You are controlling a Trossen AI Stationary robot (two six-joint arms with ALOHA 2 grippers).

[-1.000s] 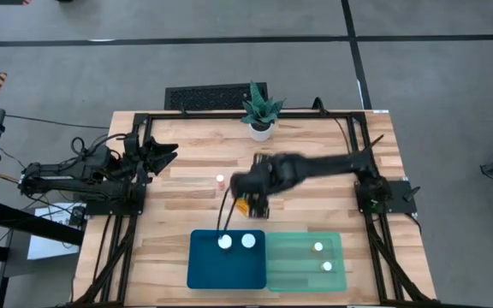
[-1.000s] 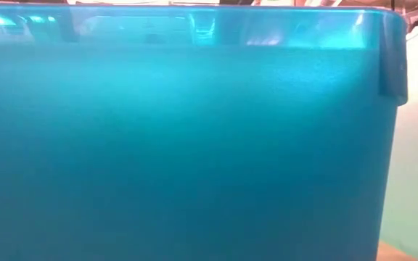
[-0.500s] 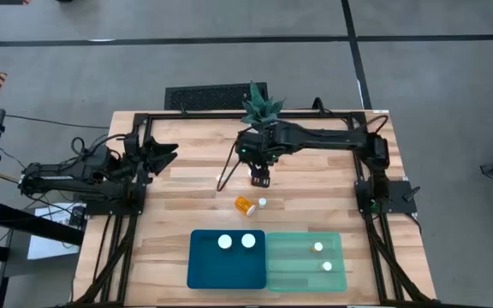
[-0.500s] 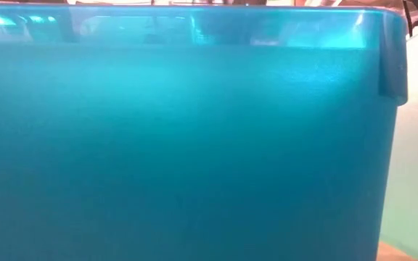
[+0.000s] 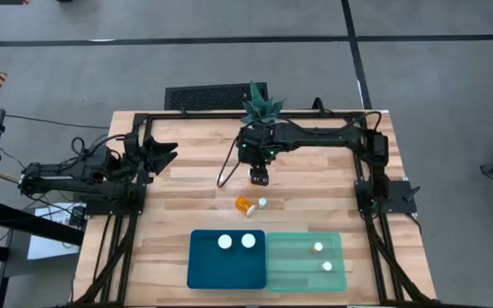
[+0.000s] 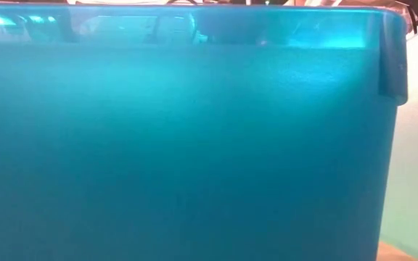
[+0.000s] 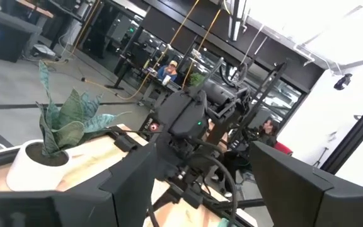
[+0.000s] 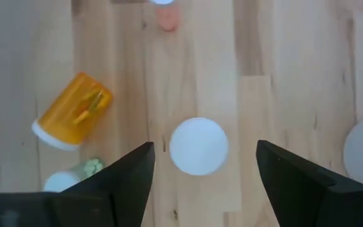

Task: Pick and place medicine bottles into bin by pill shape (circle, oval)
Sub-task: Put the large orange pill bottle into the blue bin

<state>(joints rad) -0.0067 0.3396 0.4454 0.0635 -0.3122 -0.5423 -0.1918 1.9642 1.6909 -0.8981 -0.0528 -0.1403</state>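
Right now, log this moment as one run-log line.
right gripper: open above upright bottle | left gripper: open, waiting at table's left | tipped bottle: on table

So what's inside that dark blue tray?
The dark blue tray holds two bottles, white caps up, near its far edge. Their caps hide the pills inside.

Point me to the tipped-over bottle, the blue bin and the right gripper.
tipped-over bottle (image 5: 244,204), high view, on its amber side.
blue bin (image 5: 226,266), high view, on its bare floor.
right gripper (image 5: 259,179), high view, between its open fingertips.
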